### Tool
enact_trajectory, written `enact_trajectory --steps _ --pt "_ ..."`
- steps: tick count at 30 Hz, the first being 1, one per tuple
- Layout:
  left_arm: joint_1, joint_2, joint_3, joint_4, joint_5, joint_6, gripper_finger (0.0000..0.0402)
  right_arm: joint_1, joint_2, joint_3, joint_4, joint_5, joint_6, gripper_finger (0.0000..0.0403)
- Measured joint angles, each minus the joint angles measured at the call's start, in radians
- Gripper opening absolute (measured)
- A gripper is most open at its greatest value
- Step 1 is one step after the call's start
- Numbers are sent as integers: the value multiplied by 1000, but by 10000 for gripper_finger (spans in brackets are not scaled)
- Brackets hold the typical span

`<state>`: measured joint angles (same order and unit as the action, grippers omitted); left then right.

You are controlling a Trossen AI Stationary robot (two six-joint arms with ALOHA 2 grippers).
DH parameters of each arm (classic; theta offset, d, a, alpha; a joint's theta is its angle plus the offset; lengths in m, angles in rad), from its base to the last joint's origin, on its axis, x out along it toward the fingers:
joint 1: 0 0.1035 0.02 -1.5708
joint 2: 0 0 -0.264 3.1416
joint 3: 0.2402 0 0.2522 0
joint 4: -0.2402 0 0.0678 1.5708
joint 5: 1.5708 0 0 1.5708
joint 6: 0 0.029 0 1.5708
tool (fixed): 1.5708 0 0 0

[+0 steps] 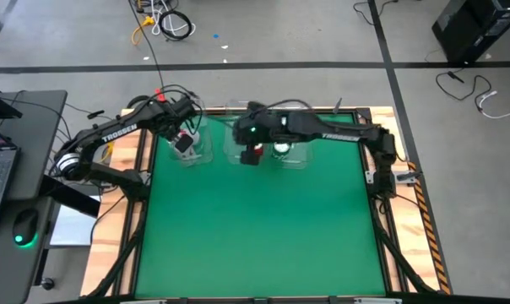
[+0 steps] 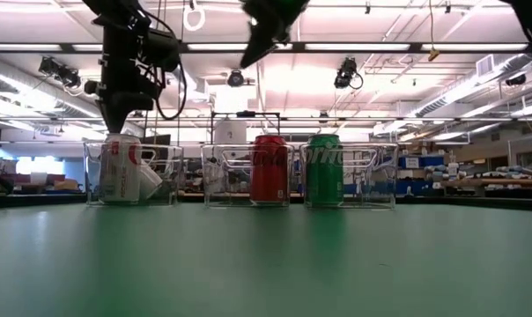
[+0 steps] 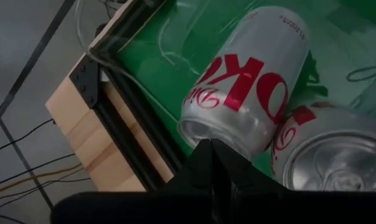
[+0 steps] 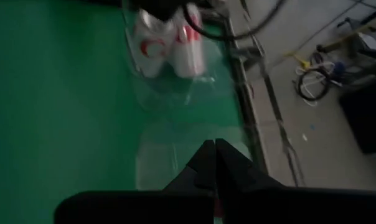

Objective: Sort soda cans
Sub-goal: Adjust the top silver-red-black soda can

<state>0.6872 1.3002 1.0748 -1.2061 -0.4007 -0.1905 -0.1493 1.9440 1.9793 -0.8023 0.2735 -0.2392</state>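
Note:
Two silver cans sit in the left clear bin point(image 2: 166, 176). One stands upright point(image 2: 121, 167) and the other point(image 2: 150, 182) leans tilted against it. My left gripper point(image 2: 114, 123) is shut, pointing down just above them. In the left wrist view its fingertips point(image 3: 211, 149) are at the tilted can's point(image 3: 250, 81) end rim, beside the upright can's top point(image 3: 331, 165). A red can point(image 2: 269, 169) stands in the middle bin and a green can point(image 2: 325, 169) in the right bin. My right gripper point(image 2: 248, 55) is shut, high above the red can point(image 1: 253, 154). Other cans are hidden. My left gripper comes from above with shut fingers at the end rim point(image 3: 220, 135) of the tilted silver can. I cannot tell whether the fingertips touch it. The can lies tilted in the bin against the upright silver can.
Three clear bins stand in a row along the far edge of the green table point(image 1: 255, 228); the middle one point(image 2: 222, 176) and the right one point(image 2: 372, 176) each show one can. The wooden table frame point(image 3: 82, 124) runs close behind the left bin. The near green surface lies bare.

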Motion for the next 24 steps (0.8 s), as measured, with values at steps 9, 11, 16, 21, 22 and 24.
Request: enact_trajectory --steps 9,11,16,21,22,24 --pt "0 28 0 68 -6 28 0 -88 -235 -1 -162 153 5 0" --pt "0 28 0 85 -6 32 0 -99 -286 -1 -176 152 16 0" --pt "0 28 1 111 -5 77 0 -126 -373 -1 -212 91 61 0" --pt "7 28 1 145 3 107 0 -140 -396 -1 -240 16 64 0" --pt "12 28 1 160 9 112 0 -141 -396 -1 -245 16 64 0" --pt "21 28 2 183 28 124 0 -143 -395 -1 -259 16 64 0"
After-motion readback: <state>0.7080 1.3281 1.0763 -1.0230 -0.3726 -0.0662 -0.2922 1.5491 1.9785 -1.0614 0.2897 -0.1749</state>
